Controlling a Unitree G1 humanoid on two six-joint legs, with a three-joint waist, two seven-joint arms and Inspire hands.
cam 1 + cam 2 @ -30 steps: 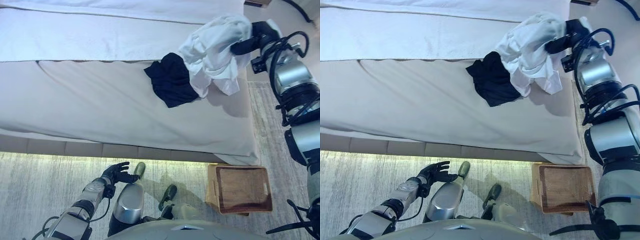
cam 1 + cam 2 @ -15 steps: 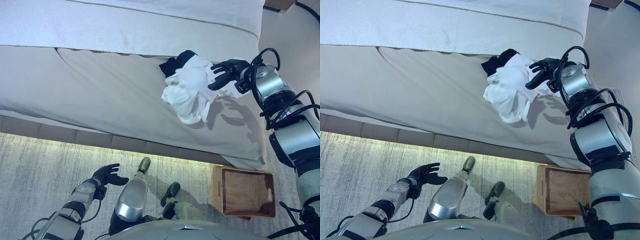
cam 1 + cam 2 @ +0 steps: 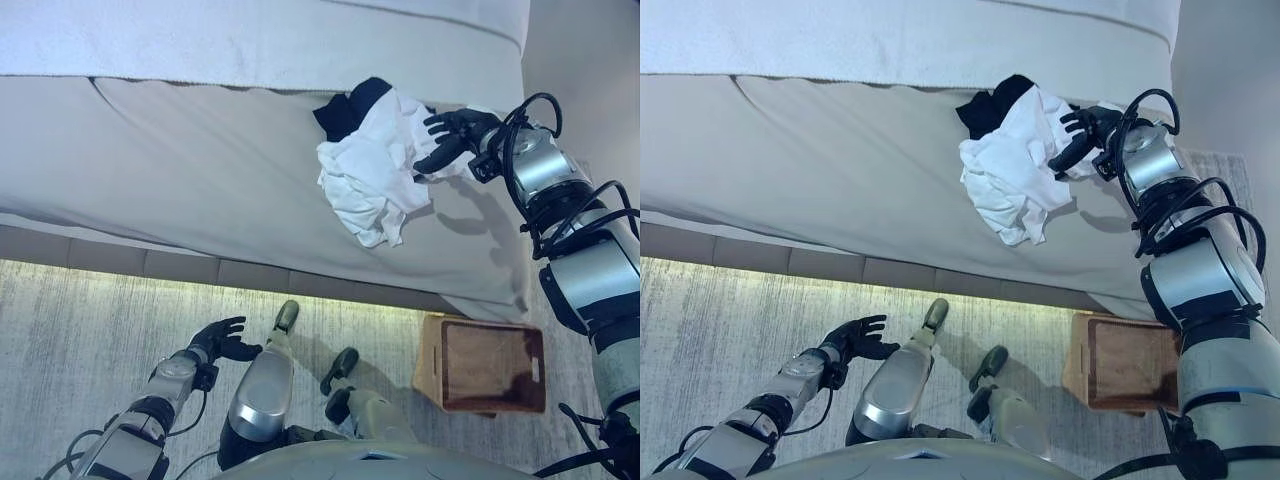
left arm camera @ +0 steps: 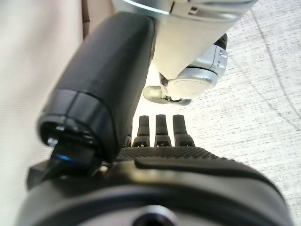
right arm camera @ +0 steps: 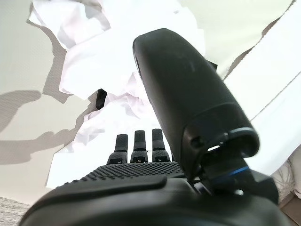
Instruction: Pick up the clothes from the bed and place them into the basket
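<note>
- Floor (image 3: 70, 330): pale grey, fine streaked texture, looks like carpet or a rug; covers the near part of the scene.
- Bright band of light on the floor along the foot of the furniture base, running left to right.
- Base panel (image 3: 110, 255) under the mattress: beige, split into upholstered sections.
- Far right: plain light floor or wall area (image 3: 590, 60) beyond the corner, can't tell which.

Silver-grey jointed arms are showing at lower left and right, black cables looping round the right one; the left hand (image 3: 222, 338) and right hand (image 3: 452, 137) are showing dark, ribbed fingers.
</note>
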